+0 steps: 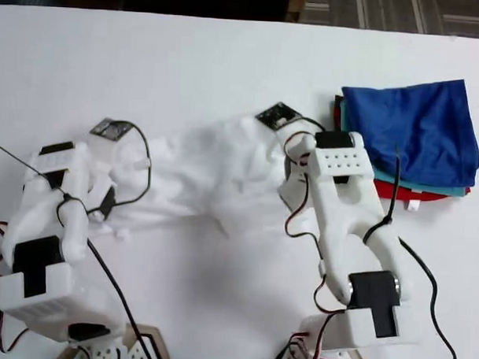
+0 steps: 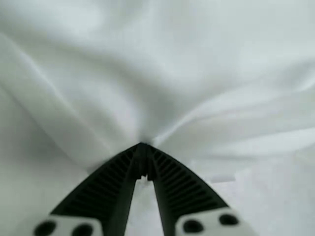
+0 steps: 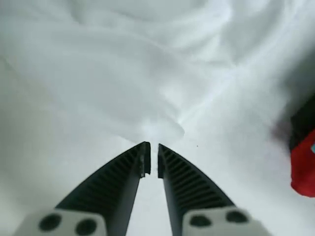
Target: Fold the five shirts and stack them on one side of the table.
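A crumpled white shirt [image 1: 208,174] lies in the middle of the white table [image 1: 189,52], stretched between the two arms. My left gripper [image 2: 142,150] is at the shirt's left end, shut on a pinch of the white shirt [image 2: 162,78], and folds radiate from its tips. At the shirt's right end my right gripper [image 3: 151,150] has its jaws nearly together, with the white shirt [image 3: 147,73] puckered right at the tips. A stack of folded shirts sits at the right, with a blue shirt [image 1: 414,126] on top and a red shirt [image 1: 404,191] lower down.
The stack stands close beside the right arm [image 1: 349,207], and its red edge [image 3: 302,169] is visible in the right wrist view. Bare table lies behind the shirt and in front of it between the arm bases. Cables trail from both arms.
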